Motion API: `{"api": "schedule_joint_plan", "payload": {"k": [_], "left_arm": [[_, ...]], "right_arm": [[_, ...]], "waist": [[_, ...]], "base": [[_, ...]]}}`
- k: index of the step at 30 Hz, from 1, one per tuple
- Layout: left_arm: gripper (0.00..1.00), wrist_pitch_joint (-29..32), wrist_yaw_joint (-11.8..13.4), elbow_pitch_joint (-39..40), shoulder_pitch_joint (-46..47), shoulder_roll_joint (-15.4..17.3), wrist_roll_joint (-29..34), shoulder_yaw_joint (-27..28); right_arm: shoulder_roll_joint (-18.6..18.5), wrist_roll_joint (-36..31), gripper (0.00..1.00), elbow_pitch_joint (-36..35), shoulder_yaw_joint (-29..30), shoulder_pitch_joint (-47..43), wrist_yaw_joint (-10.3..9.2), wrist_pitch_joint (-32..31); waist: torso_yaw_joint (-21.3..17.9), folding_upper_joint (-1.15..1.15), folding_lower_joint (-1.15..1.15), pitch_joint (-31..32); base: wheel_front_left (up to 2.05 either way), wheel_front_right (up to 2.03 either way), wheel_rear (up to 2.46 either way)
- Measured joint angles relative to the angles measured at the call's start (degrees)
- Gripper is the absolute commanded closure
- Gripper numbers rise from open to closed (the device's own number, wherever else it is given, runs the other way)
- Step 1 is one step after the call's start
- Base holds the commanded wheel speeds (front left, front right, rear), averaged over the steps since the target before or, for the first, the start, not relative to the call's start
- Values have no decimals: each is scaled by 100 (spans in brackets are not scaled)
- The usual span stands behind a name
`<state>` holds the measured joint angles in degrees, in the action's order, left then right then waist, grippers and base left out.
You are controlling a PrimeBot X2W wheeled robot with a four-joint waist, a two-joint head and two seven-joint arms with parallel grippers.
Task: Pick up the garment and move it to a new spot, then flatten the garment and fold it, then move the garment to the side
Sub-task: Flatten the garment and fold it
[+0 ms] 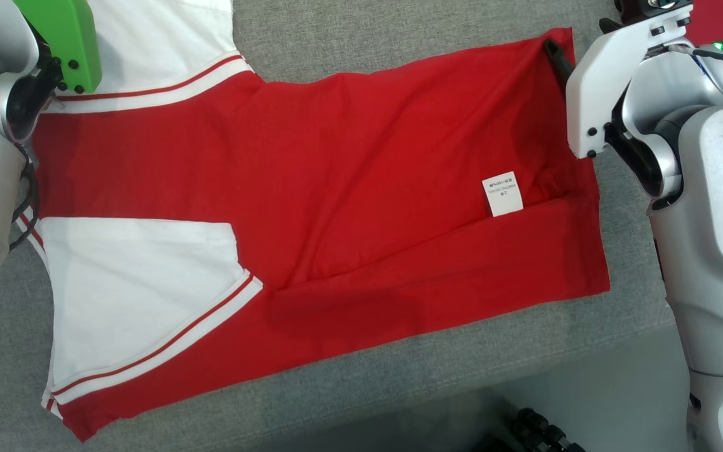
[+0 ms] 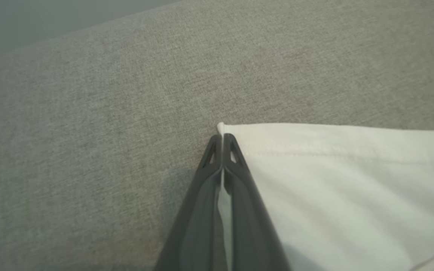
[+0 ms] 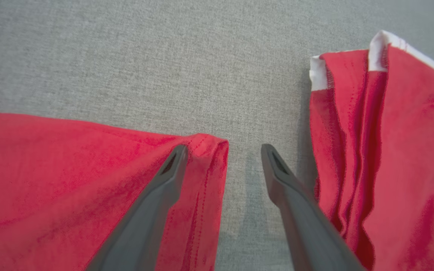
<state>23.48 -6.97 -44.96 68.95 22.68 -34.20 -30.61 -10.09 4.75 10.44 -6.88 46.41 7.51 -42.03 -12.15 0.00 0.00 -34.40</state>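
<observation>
The red garment with white sleeves lies spread on the grey cushion, a white label near its right side and its lower edge folded up. In the left wrist view my left gripper is shut on the corner of a white sleeve, and a strip of white cloth shows between the fingers. My right gripper is open at the garment's far right corner. One finger lies over the red cloth and the other stands on bare cushion. A dark fingertip of it shows in the head view.
A second red cloth with white trim lies bunched just right of my right gripper; it also shows at the cushion's far right. The grey cushion's front edge runs below the garment, with floor beyond it.
</observation>
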Motion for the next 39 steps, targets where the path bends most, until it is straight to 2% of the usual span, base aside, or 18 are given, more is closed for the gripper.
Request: {"api": "schedule_joint_plan", "payload": {"k": [2,4,6,12,18,20,21,22,23,25,26,27,29,30,31,39], "left_arm": [[100,13,14,14,-2,-1,-12,-8],[100,15,18,22,-4,-1,-15,-18],[100,24,19,22,-16,-1,-53,-21],[100,54,44,52,-26,4,-88,-33],[100,65,49,116,-12,3,-114,-54],[100,65,48,129,-4,5,-134,-55],[100,66,49,136,-1,9,-135,-57],[100,66,49,136,2,11,-141,-58],[100,67,49,136,2,15,-145,-62],[100,68,49,143,2,23,-149,-68],[100,68,49,142,2,25,-152,-71],[100,68,49,144,2,27,-157,-74],[100,70,54,147,2,29,-160,-78],[100,73,65,147,2,31,-167,-79],[100,73,76,149,2,31,-169,-82],[100,-290,179,168,-88,24,-215,-8]], "right_arm": [[45,41,0,38,5,23,0,55],[134,142,4,24,31,45,0,59],[162,176,0,-59,54,69,1,73],[152,133,0,-216,191,86,1,19],[133,13,0,100,327,31,0,-124],[140,13,4,190,327,25,0,-129],[148,16,13,226,327,25,0,-149],[157,34,31,265,325,26,0,-181],[164,66,36,286,314,30,0,-211],[191,143,35,314,311,42,0,-265],[204,189,51,331,297,50,0,-305],[213,256,56,341,299,58,-2,-337],[221,389,75,350,282,66,-2,-398],[215,403,93,350,268,71,-2,-409],[211,417,100,348,246,75,-2,-409],[124,468,100,365,193,52,-2,-97]], "waist": [[9,0,0,-6],[17,0,0,-6],[22,0,0,2],[30,0,0,-6],[76,0,0,-77],[88,0,0,-99],[94,0,0,-109],[98,0,0,-117],[102,0,0,-121],[106,0,0,-126],[110,0,0,-126],[113,0,0,-125],[122,0,0,-126],[126,0,0,-129],[129,0,0,-132],[174,0,0,-41]], "base": [[0,0,0],[0,0,0],[0,0,0],[0,0,0],[0,0,0],[0,0,0],[0,0,0],[0,0,0],[0,0,0],[0,0,0],[0,0,0],[0,0,0],[0,0,0],[0,0,0],[0,0,0],[0,0,0]]}}
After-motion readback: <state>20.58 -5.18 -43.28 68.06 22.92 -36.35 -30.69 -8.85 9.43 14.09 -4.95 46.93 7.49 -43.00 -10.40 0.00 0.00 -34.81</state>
